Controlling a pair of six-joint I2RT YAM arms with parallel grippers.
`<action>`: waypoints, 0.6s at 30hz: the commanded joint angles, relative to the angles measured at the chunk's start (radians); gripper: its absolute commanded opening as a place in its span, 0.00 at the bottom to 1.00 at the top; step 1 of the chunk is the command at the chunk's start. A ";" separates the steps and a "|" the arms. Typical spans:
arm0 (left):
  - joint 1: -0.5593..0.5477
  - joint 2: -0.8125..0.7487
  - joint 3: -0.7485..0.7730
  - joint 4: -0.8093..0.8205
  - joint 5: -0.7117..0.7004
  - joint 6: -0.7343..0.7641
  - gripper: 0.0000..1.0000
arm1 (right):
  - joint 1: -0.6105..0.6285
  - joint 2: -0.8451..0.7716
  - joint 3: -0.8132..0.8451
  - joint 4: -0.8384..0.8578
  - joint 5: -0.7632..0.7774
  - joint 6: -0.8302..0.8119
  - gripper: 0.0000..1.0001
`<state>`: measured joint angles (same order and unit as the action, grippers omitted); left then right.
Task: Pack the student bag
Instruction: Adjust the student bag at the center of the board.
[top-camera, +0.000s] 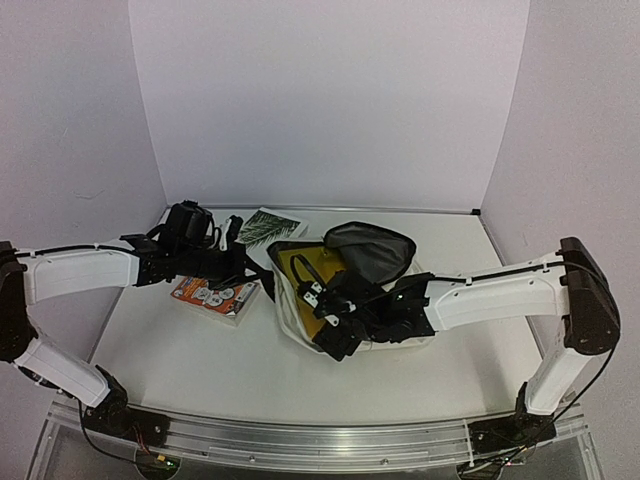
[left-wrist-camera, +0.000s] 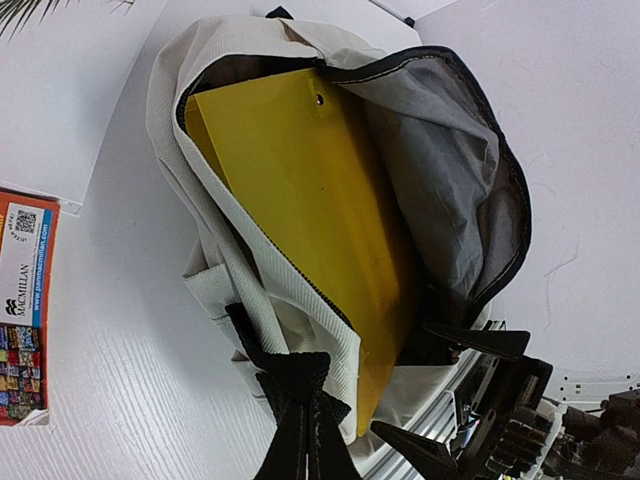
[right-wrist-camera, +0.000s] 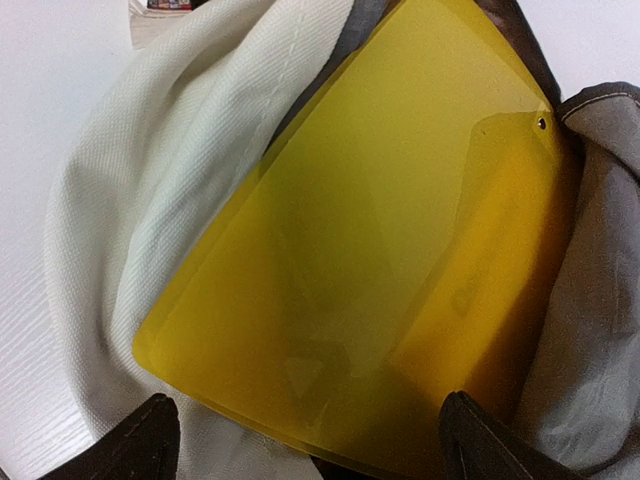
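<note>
- Left gripper (top-camera: 258, 272): jaws pressed together, apparently pinching the black strap (left-wrist-camera: 297, 415) at the near-left corner of the student bag (left-wrist-camera: 185, 120). It seems to be holding the mouth open. Risk: if the strap slips, the cream wall sags over the opening.
- Orange booklet (top-camera: 214, 295) lies flat on the table (top-camera: 170, 355), just left of the bag. A leaf-print book (top-camera: 266, 227) lies behind it. Both are unpacked.
- Student bag: lies mid-table between the two arms, mouth open and grey lining (left-wrist-camera: 450, 200) folded back on its right side.
- Yellow folder (right-wrist-camera: 360, 260): partly inside the bag, leaning on the left wall, lower edge sticking out of the mouth. Risk: a push on the folder could catch its far corner on the lining and buckle the folder, or drag the whole bag against the left arm's hold.
- Right gripper (right-wrist-camera: 308, 420): fingers (right-wrist-camera: 150, 440) spread wide, one to each side of the folder's exposed edge, gripping nothing. It hangs over the bag's mouth, the bag directly below and ahead. Risk: closing here may nip the cream fabric along with the folder.
</note>
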<state>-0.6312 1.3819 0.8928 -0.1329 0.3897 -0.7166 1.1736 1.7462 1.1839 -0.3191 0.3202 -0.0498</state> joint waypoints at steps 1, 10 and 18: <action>0.011 -0.056 0.015 0.044 -0.007 -0.009 0.00 | 0.022 -0.005 -0.003 -0.023 0.012 -0.016 0.89; 0.011 -0.066 -0.005 0.055 0.013 -0.018 0.00 | 0.023 0.066 0.057 0.058 0.215 0.042 0.89; 0.011 -0.069 -0.082 0.081 0.036 -0.055 0.00 | 0.003 0.130 0.122 0.151 0.336 0.171 0.77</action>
<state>-0.6228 1.3617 0.8413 -0.1169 0.3908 -0.7467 1.2034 1.8477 1.2423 -0.2531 0.5259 0.0395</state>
